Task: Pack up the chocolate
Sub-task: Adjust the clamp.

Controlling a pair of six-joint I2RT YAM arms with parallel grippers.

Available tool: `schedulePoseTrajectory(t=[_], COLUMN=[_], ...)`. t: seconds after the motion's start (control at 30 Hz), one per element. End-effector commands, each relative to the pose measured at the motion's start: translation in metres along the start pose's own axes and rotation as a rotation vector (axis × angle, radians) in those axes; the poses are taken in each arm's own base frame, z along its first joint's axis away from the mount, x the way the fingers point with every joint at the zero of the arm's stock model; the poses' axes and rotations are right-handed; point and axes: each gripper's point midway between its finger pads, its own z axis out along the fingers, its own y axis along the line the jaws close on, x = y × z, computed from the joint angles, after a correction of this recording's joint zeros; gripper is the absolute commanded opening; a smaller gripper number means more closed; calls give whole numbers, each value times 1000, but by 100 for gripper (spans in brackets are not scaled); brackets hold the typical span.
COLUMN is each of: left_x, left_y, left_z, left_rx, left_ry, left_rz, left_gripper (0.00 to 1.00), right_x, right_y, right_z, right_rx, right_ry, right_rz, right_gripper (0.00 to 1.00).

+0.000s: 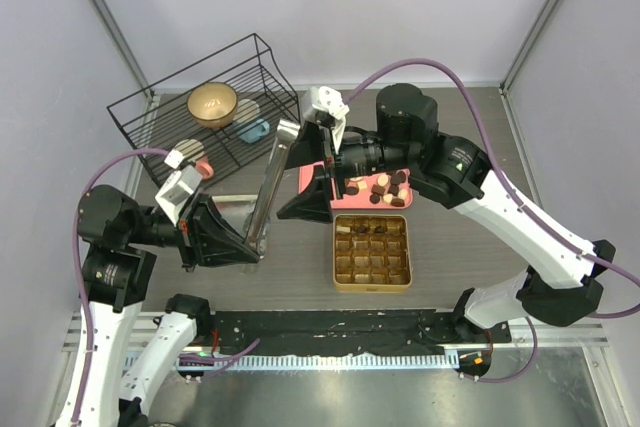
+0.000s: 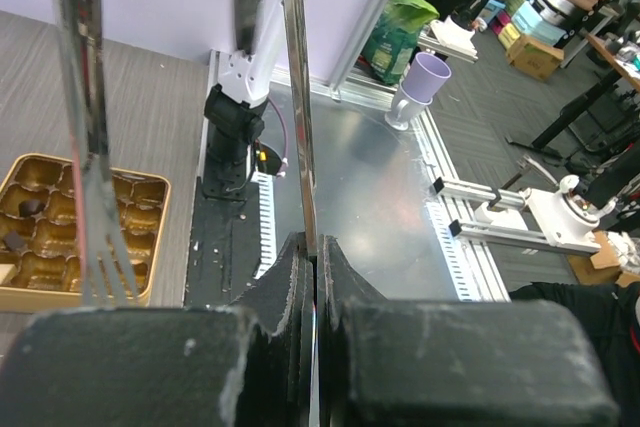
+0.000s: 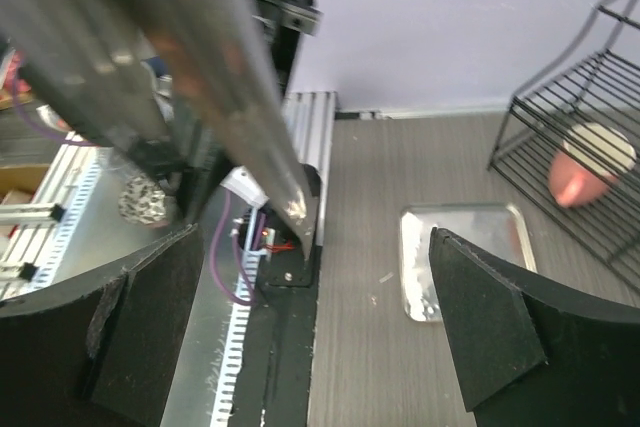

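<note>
Small brown and cream-topped chocolate pieces (image 1: 383,188) lie on a pink tray (image 1: 309,173) at the table's middle. Just in front of it sits the gold gridded tin (image 1: 372,253), with a few chocolate pieces (image 2: 28,209) in its far cells. My left gripper (image 1: 248,244) is shut on the tip end of long metal tongs (image 1: 274,175), which point up and away; in the left wrist view the jaws (image 2: 318,247) pinch one blade (image 2: 298,97). My right gripper (image 1: 315,172) stands wide open beside the tongs' upper part, holding nothing. The blurred tongs (image 3: 200,67) cross its wrist view, above the open gripper (image 3: 310,317).
A black wire rack (image 1: 160,107) at the back left holds a gold bowl (image 1: 212,103), a blue item (image 1: 252,130) and a pink item (image 1: 201,163). A small metal tray (image 3: 465,257) lies flat on the table near the left gripper.
</note>
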Motion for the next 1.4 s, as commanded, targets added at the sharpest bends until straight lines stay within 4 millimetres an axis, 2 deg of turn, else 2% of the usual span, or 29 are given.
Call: schedulePoseTrajectory(t=[0.0,0.17,0.4,0.57,0.63,0.87,1.07,1.27,1.3,1.37], left_x=[-3,-3,2,9,10,10,16,16,15,14], left_y=[4,4,6,25,35,33,36,31,29,26], left_z=[0,0,-1,-3,-5,-5,-6,-6,-6,-6], left_rx=[-14,-16,-32,-130,-177,-182,-184,-176,-175,-181], left_ry=[-4,-4,-6,-3,8,20,29,30,30,33], left_rz=[45,57,56,66,113,115,97,95,100,108], left_gripper=[0,0,0,0,0,0,0,0,0,0], right_x=[-26,-23,-39,-44,-40,-18,-17,-15,-13,-11], right_y=[35,41,36,35,33,29,30,28,26,26], right_z=[-11,-13,-7,0,6,27,36,39,41,41], right_rx=[-147,-173,-158,-159,-140,-137,-136,-124,-120,-118], right_ry=[-59,-50,-95,-111,-102,-50,-47,-41,-35,-31], right_rz=[-39,-32,-17,12,25,63,64,72,78,83], right_gripper=[100,100,100,100,100,100,91,73,65,60])
